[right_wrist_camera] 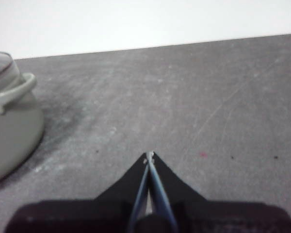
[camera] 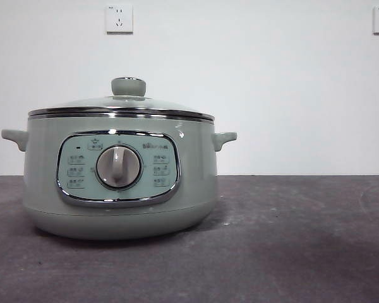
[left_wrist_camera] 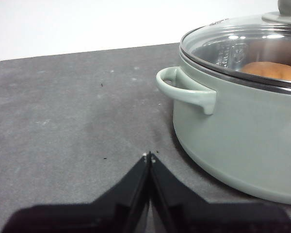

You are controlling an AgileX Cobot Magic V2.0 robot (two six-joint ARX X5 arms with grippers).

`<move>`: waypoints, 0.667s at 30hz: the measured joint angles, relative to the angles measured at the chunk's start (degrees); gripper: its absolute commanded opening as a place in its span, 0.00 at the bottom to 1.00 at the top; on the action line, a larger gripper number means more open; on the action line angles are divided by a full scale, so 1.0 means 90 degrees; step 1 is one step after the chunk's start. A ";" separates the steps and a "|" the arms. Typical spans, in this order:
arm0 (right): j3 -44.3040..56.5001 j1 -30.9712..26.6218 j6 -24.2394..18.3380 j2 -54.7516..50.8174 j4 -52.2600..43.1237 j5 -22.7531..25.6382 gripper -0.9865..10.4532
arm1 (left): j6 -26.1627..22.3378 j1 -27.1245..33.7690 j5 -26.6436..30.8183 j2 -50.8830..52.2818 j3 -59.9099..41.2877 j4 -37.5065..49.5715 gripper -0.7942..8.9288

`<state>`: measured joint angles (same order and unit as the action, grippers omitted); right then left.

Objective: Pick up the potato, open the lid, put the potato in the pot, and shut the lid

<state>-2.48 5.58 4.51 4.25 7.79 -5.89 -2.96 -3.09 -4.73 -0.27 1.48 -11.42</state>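
Dark table [camera: 290,252], lidded pot [camera: 120,189] with potato [left_wrist_camera: 274,71] inside; both grippers low, jaws pressed together.

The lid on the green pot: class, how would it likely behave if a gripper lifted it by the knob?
The lid is glass with a steel rim, so probably stiff, fairly heavy for its size, and breakable if dropped. Its knob looks smooth and rounded, so the jaws might slip. Held by that single central point, it could tilt or swing over the pot.
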 measured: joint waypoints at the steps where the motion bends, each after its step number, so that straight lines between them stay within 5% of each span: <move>1: 0.0027 0.0000 0.0000 -0.0036 0.0007 0.0000 0.09 | 0.0000 0.0000 0.0000 0.0000 0.0000 0.0000 0.08; 20: 0.0158 0.0002 0.0478 -0.0396 0.0204 0.0012 0.09 | 0.0000 0.0000 0.0002 0.0000 0.0002 0.0000 0.08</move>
<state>-1.06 5.61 8.82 0.69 9.63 -5.78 -2.96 -3.09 -4.71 -0.27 1.50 -11.42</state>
